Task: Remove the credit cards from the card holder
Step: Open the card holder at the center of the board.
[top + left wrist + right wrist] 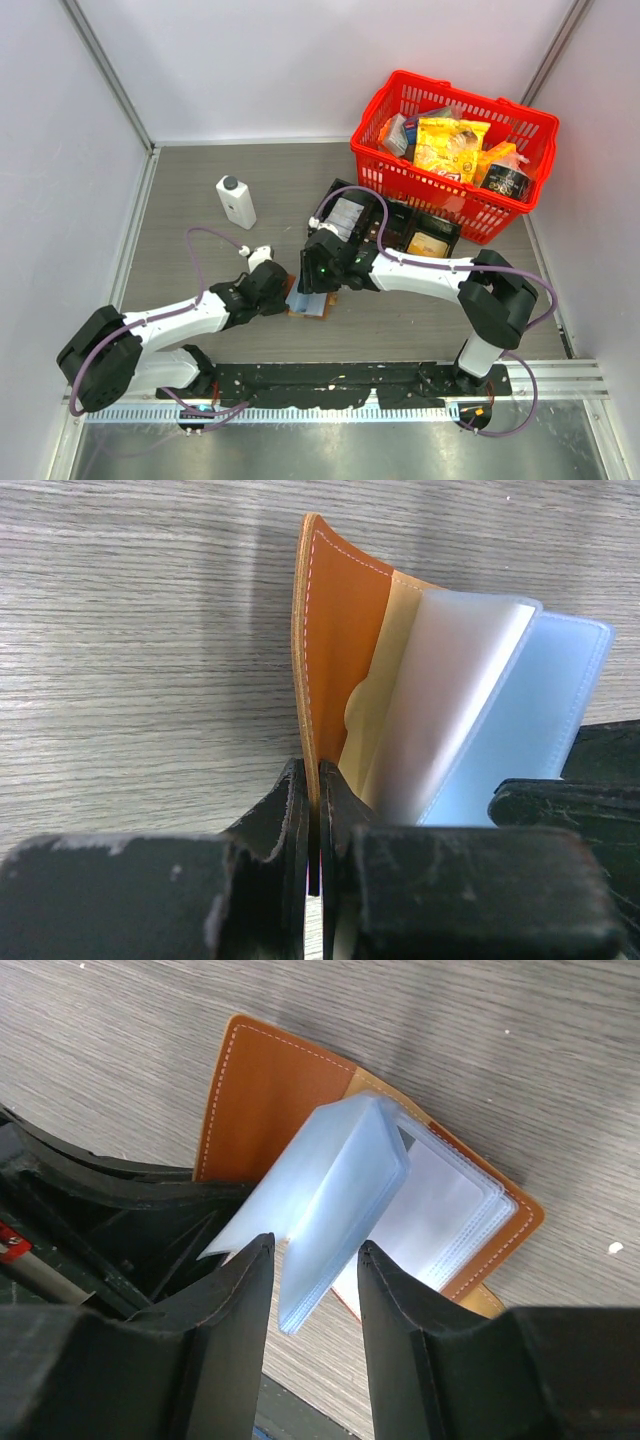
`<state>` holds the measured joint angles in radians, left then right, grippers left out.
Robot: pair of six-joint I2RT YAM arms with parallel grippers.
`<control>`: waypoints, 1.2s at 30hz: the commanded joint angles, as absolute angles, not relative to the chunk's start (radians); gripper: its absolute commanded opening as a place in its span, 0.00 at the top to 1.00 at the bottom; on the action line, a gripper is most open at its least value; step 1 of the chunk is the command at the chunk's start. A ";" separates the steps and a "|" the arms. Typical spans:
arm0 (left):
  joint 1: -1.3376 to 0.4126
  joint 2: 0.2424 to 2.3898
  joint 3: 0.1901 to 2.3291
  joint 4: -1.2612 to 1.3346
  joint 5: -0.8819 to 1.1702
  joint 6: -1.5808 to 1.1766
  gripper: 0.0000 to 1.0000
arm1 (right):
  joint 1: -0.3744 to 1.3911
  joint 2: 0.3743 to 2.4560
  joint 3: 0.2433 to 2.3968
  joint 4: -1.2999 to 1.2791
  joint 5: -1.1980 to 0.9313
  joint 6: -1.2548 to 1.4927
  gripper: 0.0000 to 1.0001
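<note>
Card holder [270,1100], brown cover clamped in the left gripper [313,780], has its blue pockets [330,1170] straddled by the right gripper [313,1252], half-spread, grip unclear.

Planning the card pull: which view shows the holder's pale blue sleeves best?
Right wrist: the sleeves fan up from the open card holder, between the fingers of the right gripper. Left wrist sees them obliquely; top external shows only a small pale patch.

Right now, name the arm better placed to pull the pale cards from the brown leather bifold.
Right: right gripper straddles the pale bluish cards; left gripper is shut on the brown leather holder.
</note>
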<state>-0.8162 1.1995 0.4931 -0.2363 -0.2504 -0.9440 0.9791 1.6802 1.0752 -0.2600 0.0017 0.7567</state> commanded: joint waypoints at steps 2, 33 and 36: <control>-0.818 1.193 0.483 -0.245 -0.238 -0.959 0.99 | 0.986 1.681 1.117 -0.290 0.038 0.735 0.56; -0.816 1.132 0.468 -0.268 -0.253 -1.037 0.99 | 0.986 1.608 1.061 -0.351 0.176 0.706 0.54; -0.816 1.124 0.459 -0.267 -0.255 -1.048 0.99 | 0.988 1.571 1.071 -0.382 0.198 0.689 0.54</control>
<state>-0.8162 1.1484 0.4763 -0.2520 -0.2501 -1.0222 0.9863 1.6596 1.0325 -0.2905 0.0853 0.7017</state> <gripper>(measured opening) 0.070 0.454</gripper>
